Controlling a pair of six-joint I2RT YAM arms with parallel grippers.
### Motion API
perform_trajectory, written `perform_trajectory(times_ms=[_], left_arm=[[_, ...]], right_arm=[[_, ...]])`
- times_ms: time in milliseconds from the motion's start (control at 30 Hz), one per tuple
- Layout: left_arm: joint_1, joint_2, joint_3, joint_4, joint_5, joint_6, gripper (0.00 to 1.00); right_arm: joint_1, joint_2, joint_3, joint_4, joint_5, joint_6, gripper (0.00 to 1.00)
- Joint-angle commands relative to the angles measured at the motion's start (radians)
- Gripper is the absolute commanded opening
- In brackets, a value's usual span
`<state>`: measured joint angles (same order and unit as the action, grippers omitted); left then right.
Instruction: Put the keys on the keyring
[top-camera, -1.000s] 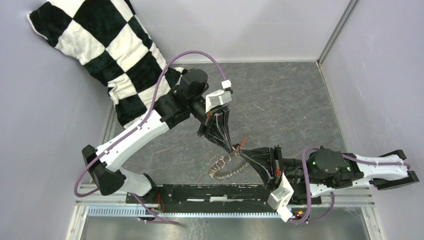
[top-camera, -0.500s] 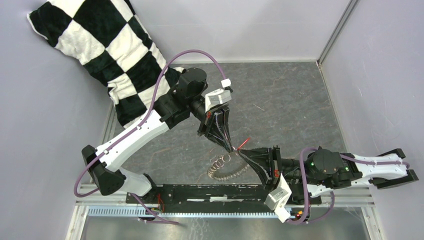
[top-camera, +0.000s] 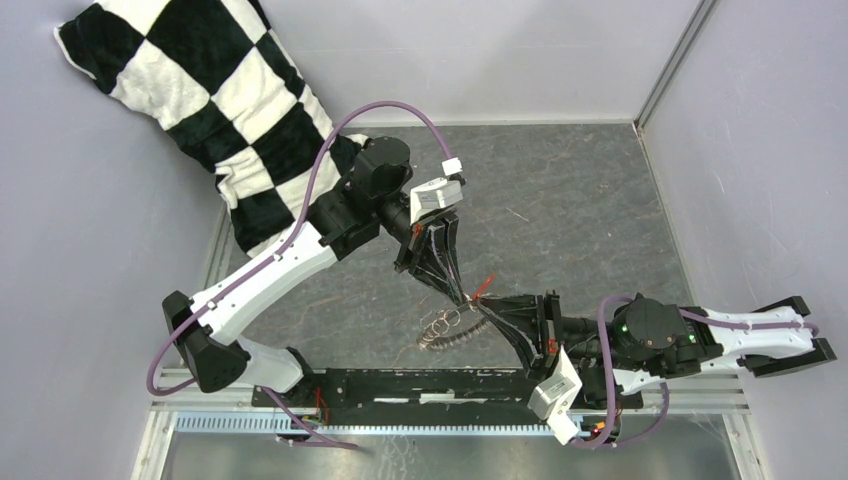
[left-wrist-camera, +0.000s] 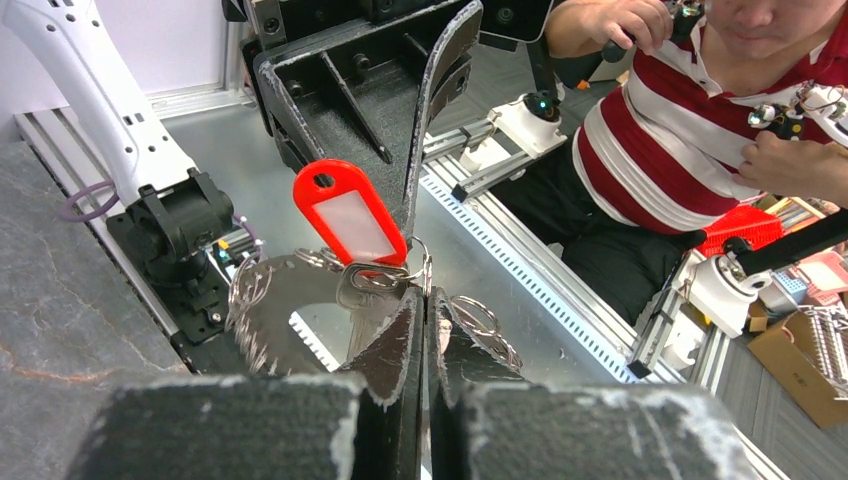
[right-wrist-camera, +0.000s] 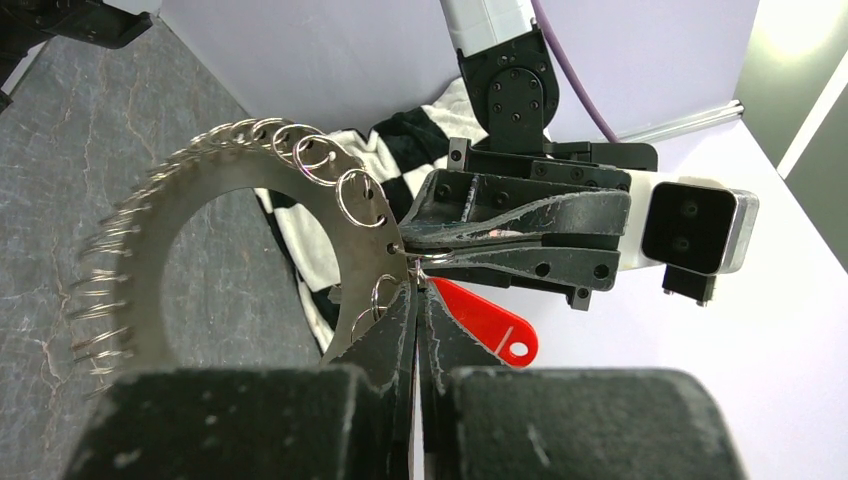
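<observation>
The keys, one silver key (left-wrist-camera: 365, 292) with a red tag (left-wrist-camera: 350, 215), hang from a small split ring well above the table. My left gripper (top-camera: 464, 297) is shut on that small ring, its fingertips (left-wrist-camera: 408, 310) pressed together under the tag. The keyring (top-camera: 445, 335) is a flat grey disc (right-wrist-camera: 250, 170) with a hollow centre, fringed with several wire loops. My right gripper (top-camera: 480, 310) is shut on its edge, tip to tip with the left gripper (right-wrist-camera: 415, 262). The red tag (right-wrist-camera: 480, 320) sticks out right beside the right gripper (right-wrist-camera: 414, 292).
A black-and-white checkered cloth (top-camera: 200, 90) lies at the back left, partly under the left arm. Purple walls close in the grey mat (top-camera: 560, 200) at the back and right. A black rail (top-camera: 430, 385) runs along the near edge. A person in a striped shirt (left-wrist-camera: 680, 140) sits beyond it.
The keyring still hangs from the gripper tips. The right wrist has turned a little. Both grippers stay shut and tip to tip.
</observation>
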<state>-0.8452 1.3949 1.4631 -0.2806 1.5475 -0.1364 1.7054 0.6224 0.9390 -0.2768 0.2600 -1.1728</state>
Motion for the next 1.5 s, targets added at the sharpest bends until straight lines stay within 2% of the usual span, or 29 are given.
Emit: perform_trajectory(times_ms=[0, 1467], left_arm=[[-0.003, -0.034, -0.002, 0.053, 0.010, -0.057, 0.02], [-0.004, -0.045, -0.022, 0.090, 0.007, -0.079, 0.02]], right_arm=[[0.012, -0.018, -0.003, 0.071, -0.014, 0.006, 0.01], [0.012, -0.009, -0.050, 0.160, 0.028, -0.009, 0.01]])
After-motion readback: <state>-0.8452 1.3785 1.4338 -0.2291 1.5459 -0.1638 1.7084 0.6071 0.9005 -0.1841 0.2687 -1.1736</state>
